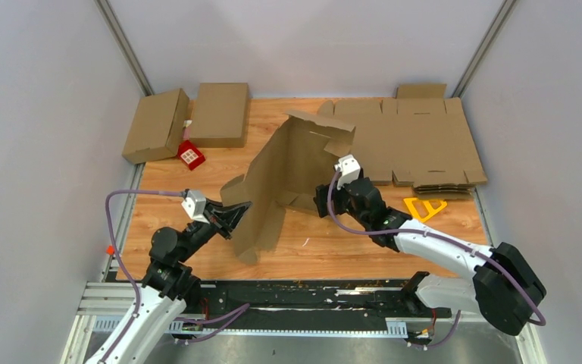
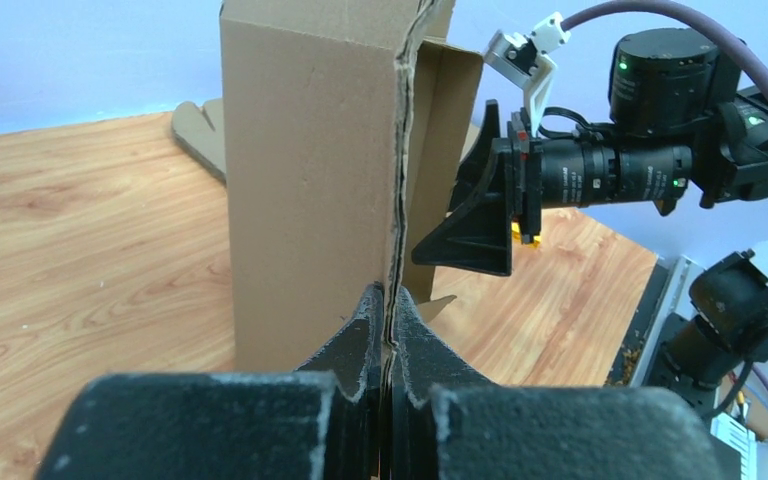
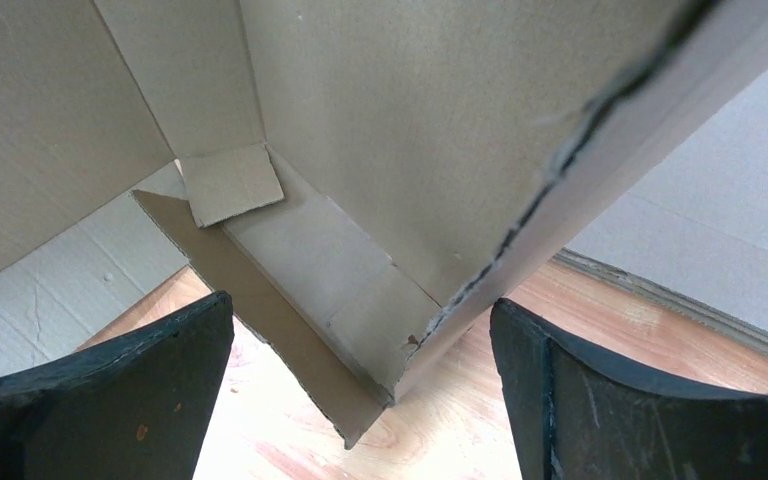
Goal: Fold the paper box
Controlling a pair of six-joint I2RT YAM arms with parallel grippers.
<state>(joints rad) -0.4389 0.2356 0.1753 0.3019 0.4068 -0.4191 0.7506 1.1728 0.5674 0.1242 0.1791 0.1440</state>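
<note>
A brown, partly folded paper box (image 1: 288, 171) stands tilted in the middle of the wooden table. My left gripper (image 1: 240, 210) is shut on the edge of one of its upright panels; in the left wrist view the jaws (image 2: 388, 305) pinch the cardboard panel (image 2: 310, 180) between them. My right gripper (image 1: 323, 199) is open at the box's right side. In the right wrist view its fingers (image 3: 560, 390) straddle a lower corner of the box (image 3: 400, 330) without touching it. The box's inner flaps show there.
A stack of flat cardboard sheets (image 1: 424, 140) lies at the back right. Two folded boxes (image 1: 155, 125) (image 1: 220, 114) sit at the back left beside a small red object (image 1: 191, 155). A yellow piece (image 1: 424, 207) lies near my right arm.
</note>
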